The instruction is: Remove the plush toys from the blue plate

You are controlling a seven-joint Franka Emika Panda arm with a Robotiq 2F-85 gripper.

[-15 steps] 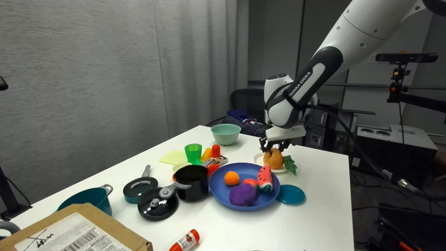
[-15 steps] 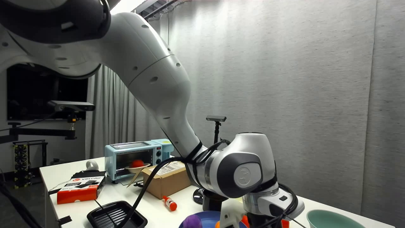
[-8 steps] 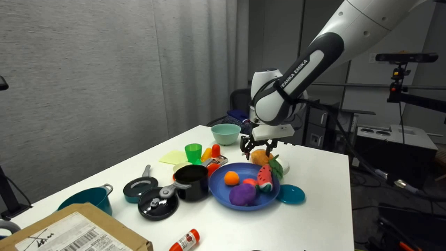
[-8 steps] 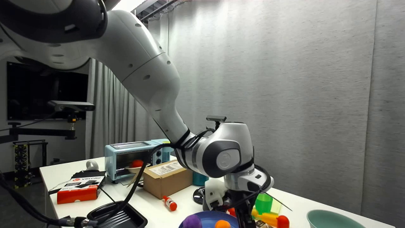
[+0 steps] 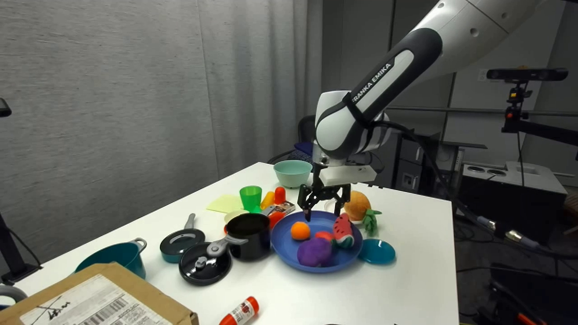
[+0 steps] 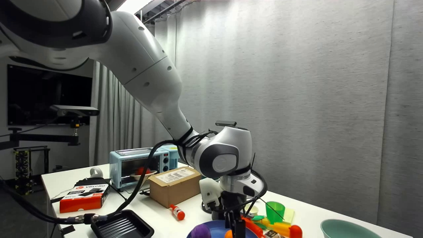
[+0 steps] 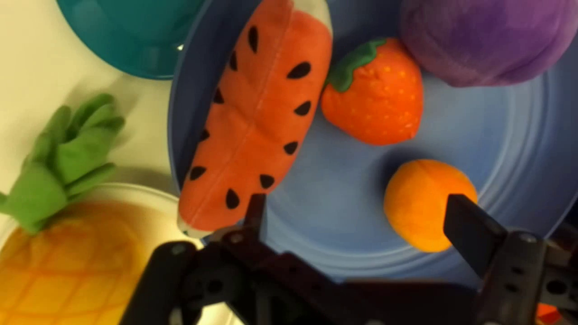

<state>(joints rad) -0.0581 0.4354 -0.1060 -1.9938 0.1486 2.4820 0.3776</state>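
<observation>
In an exterior view we see the arm (image 5: 397, 67) slanting down from upper right, bent at its end so the gripper (image 5: 322, 214) points downward above the blue plate (image 5: 285, 250), fingers (image 7: 474, 230) spread wide. On that plate we count 4 plush toys (image 5: 314, 252): a watermelon (image 7: 259, 117), a strawberry (image 7: 377, 97), an orange (image 7: 417, 203) and a purple toy (image 7: 487, 36).

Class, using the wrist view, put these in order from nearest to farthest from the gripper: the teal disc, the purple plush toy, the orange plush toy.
From the gripper:
1. Orange plush toy: nearest, on the blue plate, right of the picture's centre.
2. Purple plush toy: also on the plate, at the picture's upper right.
3. Teal disc: farthest, at the picture's upper left, beyond the plate's rim.
</observation>
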